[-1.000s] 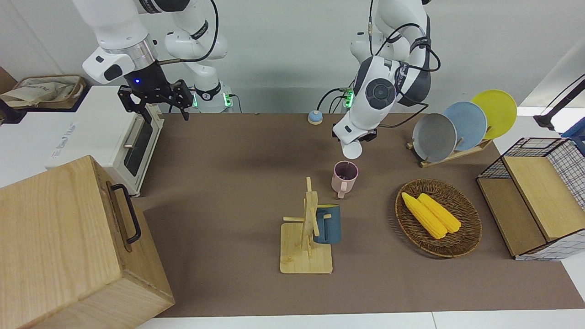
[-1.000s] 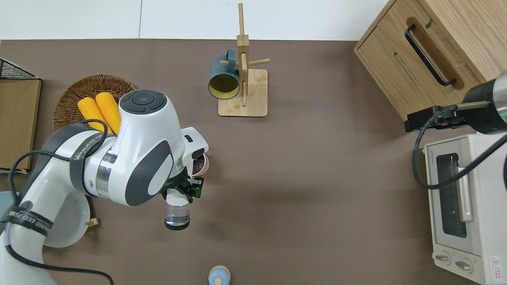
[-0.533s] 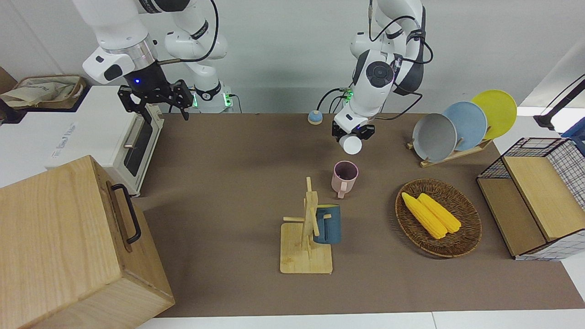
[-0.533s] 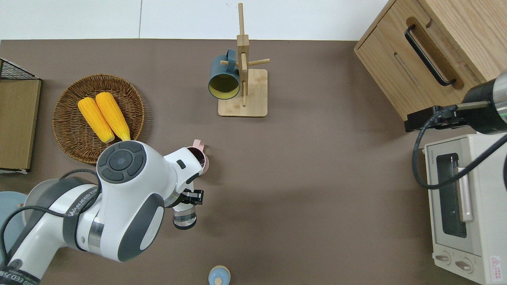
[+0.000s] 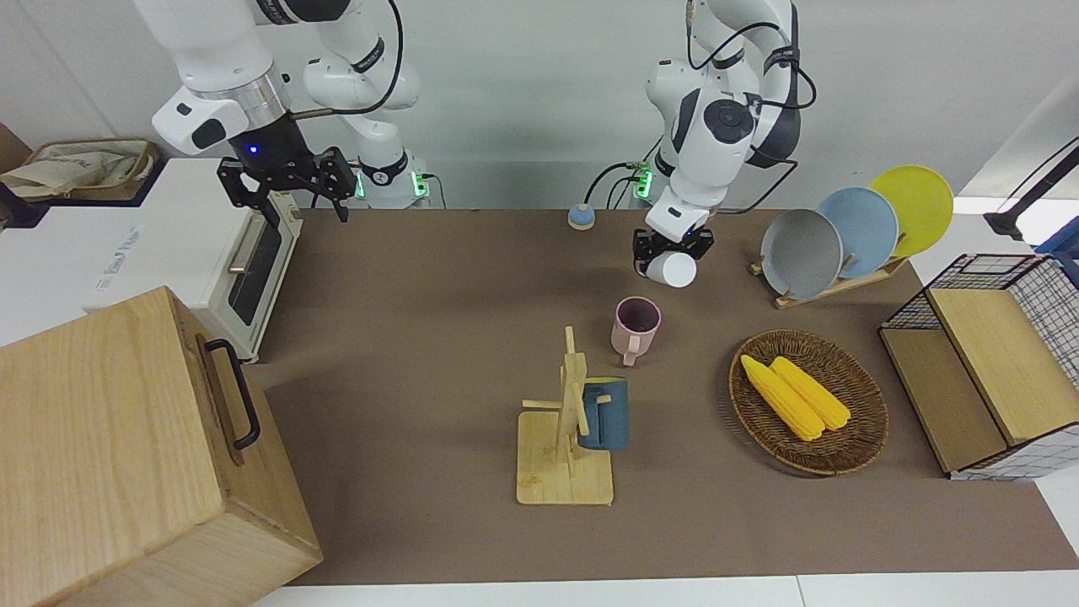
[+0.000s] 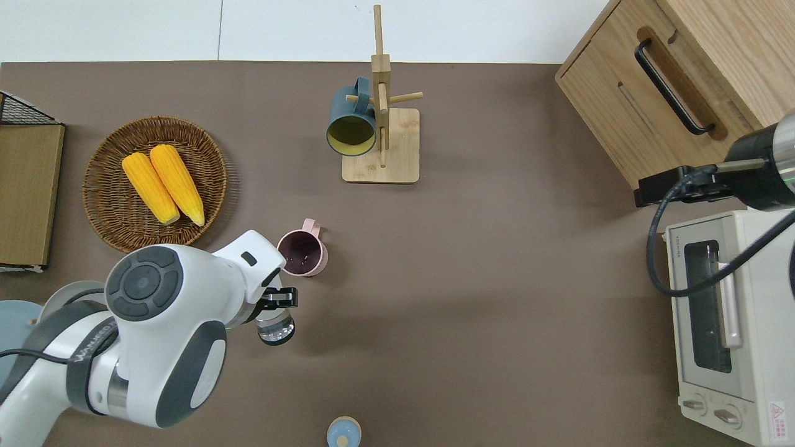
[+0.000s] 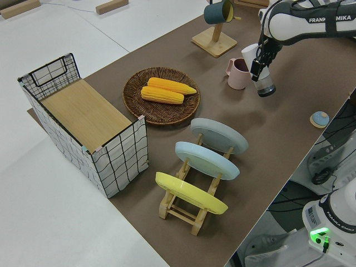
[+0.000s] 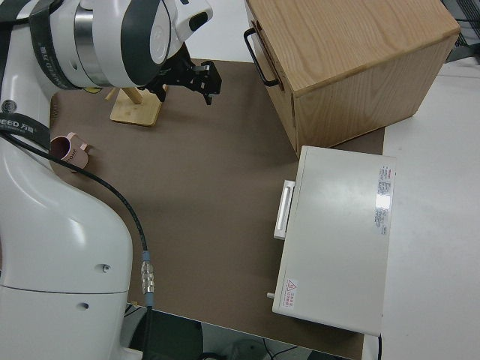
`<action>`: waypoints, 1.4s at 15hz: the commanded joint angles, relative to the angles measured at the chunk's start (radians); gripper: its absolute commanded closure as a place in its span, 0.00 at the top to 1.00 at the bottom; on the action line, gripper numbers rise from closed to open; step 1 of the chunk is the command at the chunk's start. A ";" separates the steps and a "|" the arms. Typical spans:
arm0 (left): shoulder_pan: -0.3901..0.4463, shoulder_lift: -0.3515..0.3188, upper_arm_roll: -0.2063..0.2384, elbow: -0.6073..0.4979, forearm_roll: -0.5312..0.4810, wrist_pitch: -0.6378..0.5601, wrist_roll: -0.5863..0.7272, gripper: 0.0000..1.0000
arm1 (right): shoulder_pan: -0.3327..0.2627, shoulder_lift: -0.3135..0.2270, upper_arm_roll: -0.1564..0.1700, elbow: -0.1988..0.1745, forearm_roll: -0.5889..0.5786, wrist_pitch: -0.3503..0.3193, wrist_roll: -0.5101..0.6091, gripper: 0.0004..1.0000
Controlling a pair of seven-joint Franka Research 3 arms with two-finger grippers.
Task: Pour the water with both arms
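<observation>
My left gripper [image 5: 672, 249] is shut on a white bottle with a clear end [image 5: 673, 269] and holds it, tilted, in the air over the brown mat beside the pink mug [image 5: 636, 325]. The overhead view shows the left gripper [image 6: 277, 300], the bottle [image 6: 275, 326] and the mug [image 6: 302, 253], whose inside looks dark. In the left side view the bottle [image 7: 266, 84] hangs under the gripper [image 7: 258, 64] next to the mug [image 7: 239, 74]. No stream of water shows. My right arm is parked, its gripper [image 5: 287, 187] open and empty.
A wooden mug tree [image 5: 566, 421] holds a dark blue mug [image 5: 604, 413]. A wicker basket [image 5: 843, 447] holds two corn cobs. A plate rack [image 5: 843, 232], a wire crate [image 5: 995, 371], a wooden box [image 5: 126, 447], a toaster oven [image 5: 169, 253] and a small blue knob [image 5: 579, 217] ring the mat.
My left arm has shifted the bottle a little beside the pink mug and turned it slightly. The right arm has not moved.
</observation>
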 commanded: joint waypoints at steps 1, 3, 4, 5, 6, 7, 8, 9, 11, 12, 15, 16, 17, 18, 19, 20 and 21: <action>0.075 -0.041 -0.001 0.015 0.048 0.052 -0.016 0.03 | -0.008 -0.022 0.000 -0.026 0.023 0.004 -0.011 0.99; 0.138 -0.033 -0.002 0.057 0.075 0.116 -0.016 0.03 | -0.008 -0.023 0.000 -0.026 0.023 0.004 -0.011 0.99; 0.170 -0.027 -0.002 0.081 0.080 0.151 -0.016 0.03 | -0.008 -0.023 0.000 -0.026 0.023 0.004 -0.011 0.99; 0.201 -0.024 -0.002 0.106 0.080 0.199 -0.015 0.02 | -0.008 -0.022 0.000 -0.026 0.023 0.004 -0.011 0.99; 0.230 -0.022 -0.001 0.136 0.084 0.219 -0.012 0.02 | -0.008 -0.022 0.000 -0.026 0.023 0.004 -0.011 0.99; 0.262 -0.021 -0.002 0.172 0.116 0.222 -0.013 0.02 | -0.008 -0.023 0.000 -0.026 0.023 0.004 -0.011 0.99; 0.282 -0.015 -0.001 0.198 0.136 0.222 -0.013 0.02 | -0.008 -0.022 0.000 -0.026 0.023 0.004 -0.011 0.99; 0.302 -0.011 -0.001 0.224 0.146 0.222 -0.008 0.02 | -0.008 -0.022 0.000 -0.026 0.023 0.004 -0.011 0.99; 0.354 -0.005 -0.001 0.291 0.150 0.224 0.004 0.00 | -0.008 -0.022 0.000 -0.026 0.023 0.004 -0.011 0.99; 0.382 0.013 -0.001 0.331 0.152 0.225 0.008 0.00 | -0.008 -0.022 0.000 -0.026 0.023 0.004 -0.011 0.99; 0.439 0.057 0.001 0.385 0.149 0.290 0.070 0.00 | -0.008 -0.022 0.000 -0.026 0.023 0.004 -0.011 0.99; 0.453 0.076 0.001 0.400 0.147 0.294 0.096 0.00 | -0.008 -0.022 0.000 -0.026 0.023 0.004 -0.011 0.99; 0.473 0.100 0.008 0.440 0.146 0.294 0.146 0.00 | -0.008 -0.022 0.000 -0.026 0.023 0.004 -0.011 0.99; 0.497 0.125 0.010 0.484 0.140 0.294 0.212 0.00 | -0.008 -0.022 0.000 -0.026 0.023 0.004 -0.011 0.99; 0.531 0.152 0.014 0.521 0.135 0.294 0.267 0.00 | -0.008 -0.022 0.000 -0.026 0.023 0.004 -0.011 0.99; 0.557 0.171 0.016 0.534 0.134 0.294 0.309 0.00 | -0.008 -0.022 0.000 -0.026 0.023 0.004 -0.011 0.99; 0.572 0.186 0.016 0.552 0.131 0.294 0.341 0.00 | -0.008 -0.022 0.000 -0.026 0.023 0.004 -0.011 0.99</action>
